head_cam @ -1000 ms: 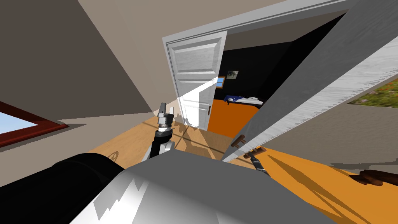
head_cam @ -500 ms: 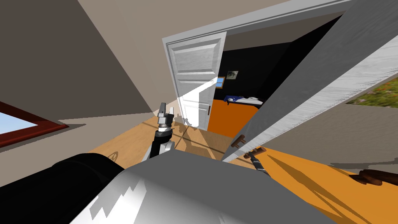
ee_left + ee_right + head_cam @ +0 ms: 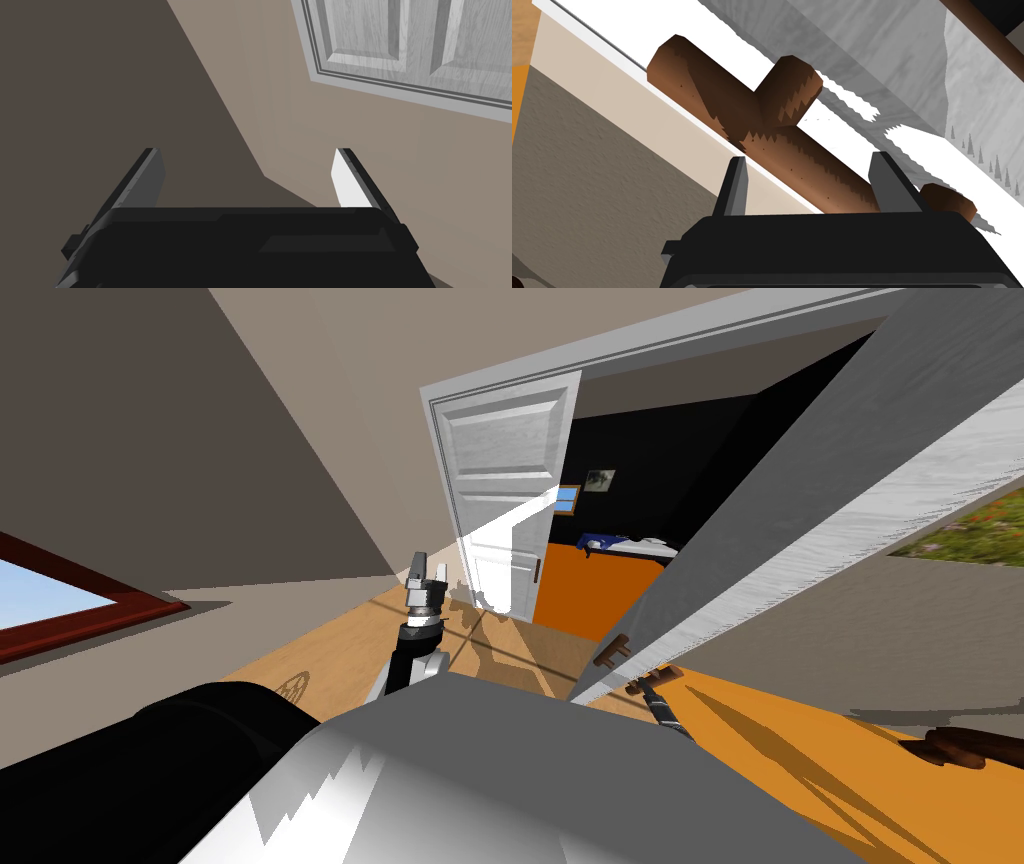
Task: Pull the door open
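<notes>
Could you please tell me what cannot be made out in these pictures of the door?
Head view: the door runs off the top right edge, hinges unseen.
Head view: the brown thing at the right edge is cut off.
Head view: the wall picture beyond the doorway is too small.
Right wrist view: a finger of the right claw covers part of the held door handle.

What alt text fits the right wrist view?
A brown T-shaped handle on a pale grey door runs slantwise right in front of the right end effector, which is lined up on its bar. A beige and grey surface lies beyond the door's edge.
</notes>
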